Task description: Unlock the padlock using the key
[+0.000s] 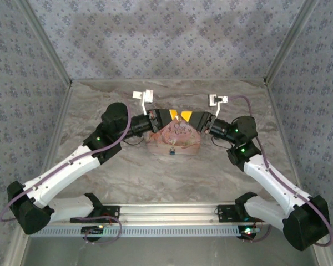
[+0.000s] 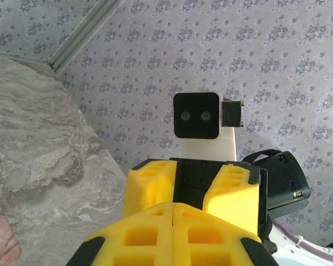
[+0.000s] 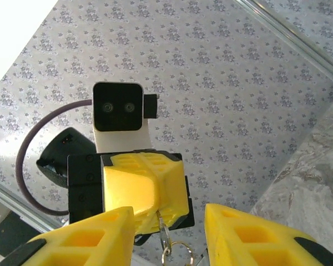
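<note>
1. In the top view, the left tool [image 1: 172,116] and the right tool [image 1: 184,117] meet tip to tip above the far edge of a pink box [image 1: 180,141] in the middle of the desk [image 1: 155,183].
2. The same view shows the padlock [image 1: 171,149], a tiny blue speck at the near side of the box. It is too small to tell whether it hangs from the box or lies against it.
3. The key [image 3: 164,234] shows in the right wrist view. It is a thin silvery piece sticking out of the left tool's clenched yellow tips, with a small ring [image 3: 176,250] hanging just below it.
4. In that view the right tool's own fingers [image 3: 86,238] stand apart on either side of the key and do not touch it. The right tool is released.
5. The left wrist view shows the left tool's fingers pressed together along one seam. Facing them is the right tool with its yellow fingers spread.
6. A broad stretch of marbled desk lies between the box and the metal rail [image 1: 166,210] at the near edge.
7. The patterned walls [image 1: 166,39] stand well apart from the box on both sides. The back wall is nearer, just beyond the tools.
</note>
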You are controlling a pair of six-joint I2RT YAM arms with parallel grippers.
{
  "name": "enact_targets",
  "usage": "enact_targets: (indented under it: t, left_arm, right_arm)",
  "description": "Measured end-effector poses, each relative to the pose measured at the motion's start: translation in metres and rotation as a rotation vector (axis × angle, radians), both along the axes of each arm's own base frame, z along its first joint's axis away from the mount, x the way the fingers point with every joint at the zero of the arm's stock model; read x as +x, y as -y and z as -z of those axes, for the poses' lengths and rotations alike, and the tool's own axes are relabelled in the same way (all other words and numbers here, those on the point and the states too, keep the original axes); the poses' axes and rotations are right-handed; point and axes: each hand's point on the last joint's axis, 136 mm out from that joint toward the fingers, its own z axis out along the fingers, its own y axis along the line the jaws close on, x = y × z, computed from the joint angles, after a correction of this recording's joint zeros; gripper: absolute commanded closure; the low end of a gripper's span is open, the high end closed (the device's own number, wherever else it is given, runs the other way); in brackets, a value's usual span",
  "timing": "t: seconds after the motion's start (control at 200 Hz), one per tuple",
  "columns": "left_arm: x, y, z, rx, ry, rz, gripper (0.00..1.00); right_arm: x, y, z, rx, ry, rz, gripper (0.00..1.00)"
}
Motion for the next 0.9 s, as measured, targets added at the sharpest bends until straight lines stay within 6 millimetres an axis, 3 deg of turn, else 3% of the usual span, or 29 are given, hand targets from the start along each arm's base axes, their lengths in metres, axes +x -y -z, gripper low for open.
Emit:
enact_targets:
  t: [0.19,0.335,0.505,0.899]
  left_arm:
    - [-0.0018,0.0013,-0.0023,-0.011,0.004,0.005,1.00]
    - [-0.0015,0.0015,0.0003,-0.011,-0.004,0.005,1.00]
    - [-0.0013,0.0016,0.0012,-0.010,-0.005,0.004,1.00]
    - [0.0028,0.0000,0.0026,-0.011,-0.005,-0.022,1.00]
  right_arm:
    - [-0.0024,-0.0053,0.0029,-0.005,-0.007,-0.018,0.64]
    - [-0.0026,-0.0061,0.0034,-0.008,-0.001,-0.019,0.75]
    - [-0.0026,-0.0063,0.0043,-0.011,-0.005,-0.020,0.65]
    - [-0.0051,-0.0081,0.0046,-0.013,-0.002,-0.031,0.70]
